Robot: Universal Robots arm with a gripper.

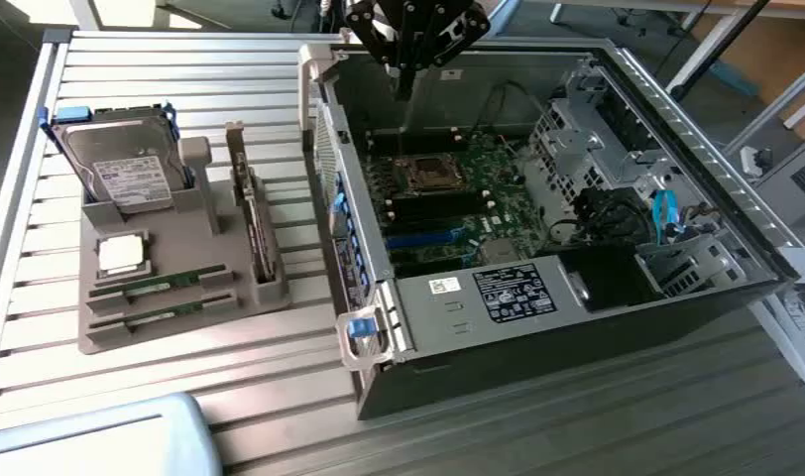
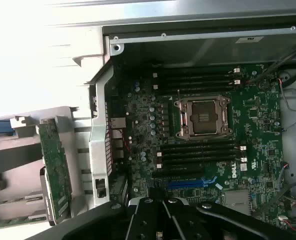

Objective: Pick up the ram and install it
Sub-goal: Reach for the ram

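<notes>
Hovers empty above the case (image 1: 436, 372) with gripper (image 1: 402, 87) pressed together; may clip its wall on crossing to the ram (image 1: 158, 287).

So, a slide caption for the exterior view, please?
Shut gripper hovers over the open case; two ram sticks lie in the holder beside it.

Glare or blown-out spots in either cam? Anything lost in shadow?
Wrist view: the table beside the computer case is washed out to white; the motherboard is evenly lit, with no glare. Exterior view: a blown-out bright patch lies just beyond the table's far edge; the black box inside the case is dark and shows little detail.
</notes>
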